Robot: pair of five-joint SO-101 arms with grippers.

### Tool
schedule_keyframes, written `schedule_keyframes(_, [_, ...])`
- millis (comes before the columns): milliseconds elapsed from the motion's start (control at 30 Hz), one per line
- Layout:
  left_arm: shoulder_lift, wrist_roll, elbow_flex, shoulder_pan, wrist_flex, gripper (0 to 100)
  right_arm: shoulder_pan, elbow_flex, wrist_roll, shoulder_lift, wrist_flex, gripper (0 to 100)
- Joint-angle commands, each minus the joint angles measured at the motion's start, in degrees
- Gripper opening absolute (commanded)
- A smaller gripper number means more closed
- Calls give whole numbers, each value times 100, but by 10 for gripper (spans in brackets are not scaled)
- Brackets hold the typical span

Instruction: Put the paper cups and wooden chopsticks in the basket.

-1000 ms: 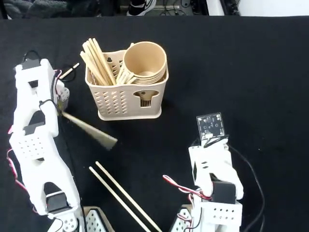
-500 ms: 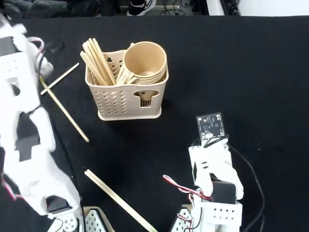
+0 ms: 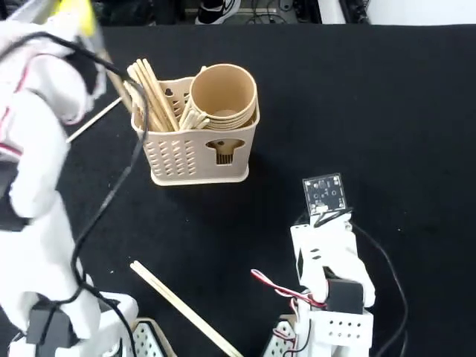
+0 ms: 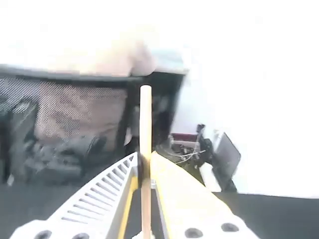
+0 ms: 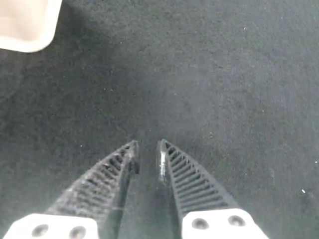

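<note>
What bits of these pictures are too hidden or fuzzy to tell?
- High view: left arm is blurred, and it hides part of a table chopstick.
- High view: paper cups are nested, so their number is hidden.
- Left wrist view: held chopstick is cut off by the picture's edge.
- Right wrist view: basket is cut off by the edge, apart from one corner.

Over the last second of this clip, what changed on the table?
The left tool, shut on a wooden chopstick, lifted it off the table and swung it up toward the basket. The two loose chopsticks near the arm bases slid slightly. The basket, the chopstick lying beside it and the right arm stayed put.
</note>
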State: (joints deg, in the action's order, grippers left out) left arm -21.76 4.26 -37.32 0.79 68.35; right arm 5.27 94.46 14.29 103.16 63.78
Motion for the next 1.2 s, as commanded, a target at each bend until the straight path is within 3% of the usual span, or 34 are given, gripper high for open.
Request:
schedule_keyframes(0, [-158, -273, 866, 347, -818, 27, -70, -57, 62, 444, -88, 82])
schedule_keyframes(367, [-1275, -264, 5314, 347, -4475, 27, -62, -57, 62, 444, -97, 82])
schedule_keyframes(533, [-1890, -264, 6958, 418, -5354, 27, -62, -57, 62, 444, -97, 82])
schedule_keyframes(667, [-2382, -273, 7811, 488, -5547, 31, -62, -57, 62, 444, -105, 82])
schedule_keyframes(733, [-2620, -264, 7952, 470, -5266, 87, -62, -57, 62, 444, -105, 82])
schedule_keyframes(800, [-2804, -18, 7723, 435, -4440, 175, -62, -57, 62, 444, -105, 82])
schedule_keyframes(867, [-2910, 519, 7187, 312, -3323, 195, -62, -57, 62, 444, -97, 82])
schedule_keyframes(1067, [-2435, 642, 5270, -945, -686, 198, -62, -40, 62, 444, -97, 82])
schedule_keyframes(1167, [-1530, 466, 4488, -1780, -185, 199, -62, -31, 62, 444, -97, 82])
